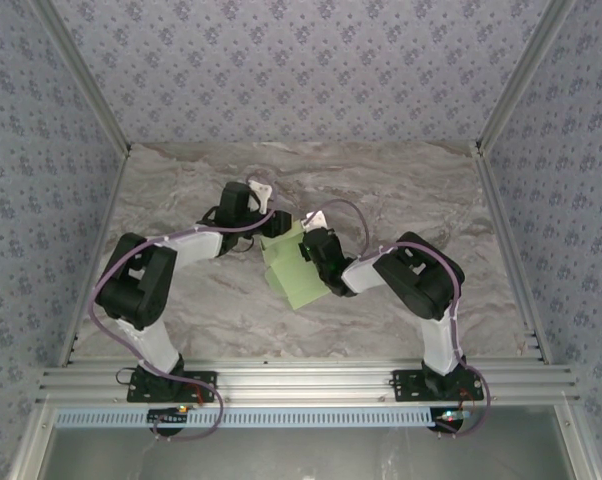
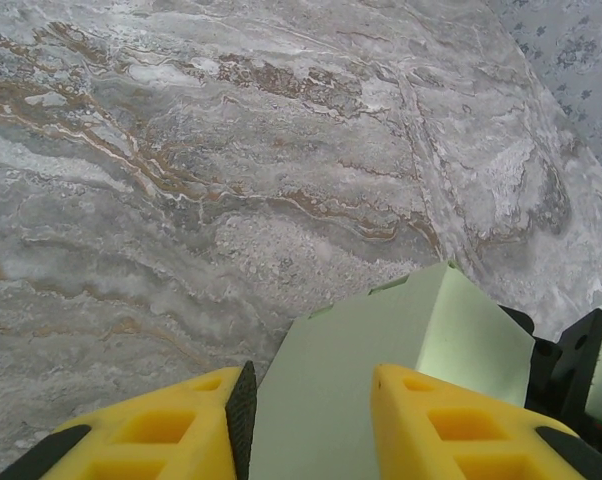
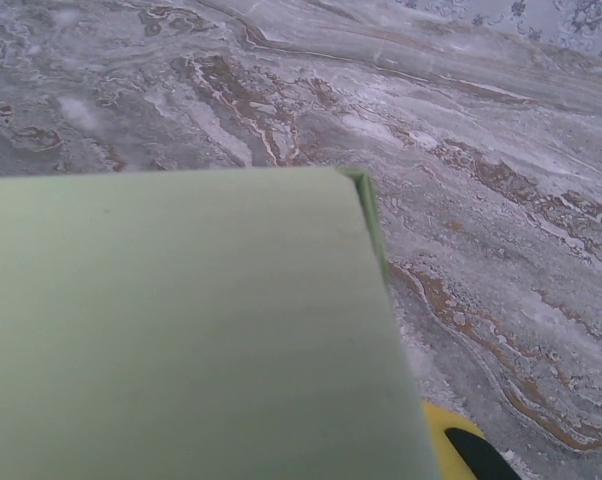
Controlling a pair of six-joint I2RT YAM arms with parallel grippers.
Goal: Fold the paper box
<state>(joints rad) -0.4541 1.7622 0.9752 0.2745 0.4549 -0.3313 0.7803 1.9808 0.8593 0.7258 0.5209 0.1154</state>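
Note:
The paper box (image 1: 293, 270) is pale green card, partly folded, held up between the two arms over the middle of the table. In the left wrist view the paper box (image 2: 381, 350) shows a flat face and a bent side panel, and it sits between the yellow fingers (image 2: 421, 420) of my left gripper (image 2: 311, 375). My left gripper (image 1: 269, 224) is closing on the box's upper left end. My right gripper (image 1: 308, 250) is at its right edge. In the right wrist view the paper box (image 3: 181, 330) covers the jaws, leaving one yellow fingertip (image 3: 451, 440) showing beneath the card.
The marble-patterned table (image 1: 401, 200) is bounded by patterned walls on three sides and an aluminium rail (image 1: 301, 380) at the near edge. The right arm's elbow (image 1: 421, 275) and the left arm's elbow (image 1: 136, 280) stand on either side of the box.

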